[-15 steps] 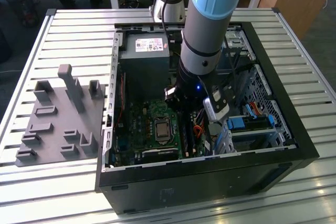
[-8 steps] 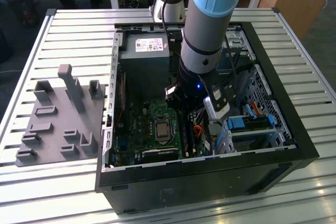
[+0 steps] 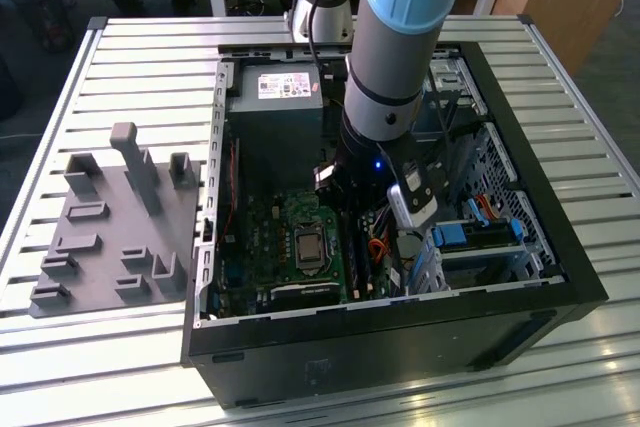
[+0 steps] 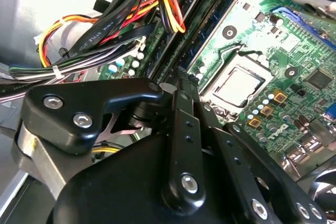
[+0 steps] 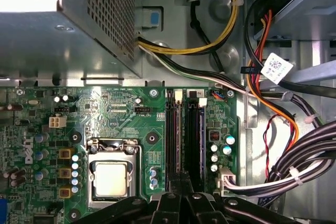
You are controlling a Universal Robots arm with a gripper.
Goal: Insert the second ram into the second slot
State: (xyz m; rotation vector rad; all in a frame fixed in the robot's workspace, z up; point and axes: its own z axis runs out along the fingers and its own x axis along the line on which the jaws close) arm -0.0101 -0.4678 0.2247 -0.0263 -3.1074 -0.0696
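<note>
My gripper (image 5: 182, 183) is shut, its black fingers pressed together with nothing seen between them. It hangs inside the open computer case (image 3: 560, 247), low over the middle of the two long memory slots (image 5: 173, 135) beside the processor socket (image 5: 111, 178). One slot carries a thin blue strip along its length, which looks like the second ram (image 5: 196, 135) standing edge-on in it. The second wrist view shows the gripper (image 4: 181, 77) tips over the slots' middle and that blue strip (image 4: 209, 22) running away from them. In the exterior view the arm's wrist hides most of the gripper (image 3: 352, 199).
Bundled black, yellow and orange cables (image 5: 294, 161) crowd close to the slots. The metal power supply (image 3: 275, 97) fills the case's far left corner. Drive bays with blue clips (image 3: 470, 237) sit on the exterior view's right. A grey fixture plate (image 3: 110, 217) lies on the slatted table outside the case.
</note>
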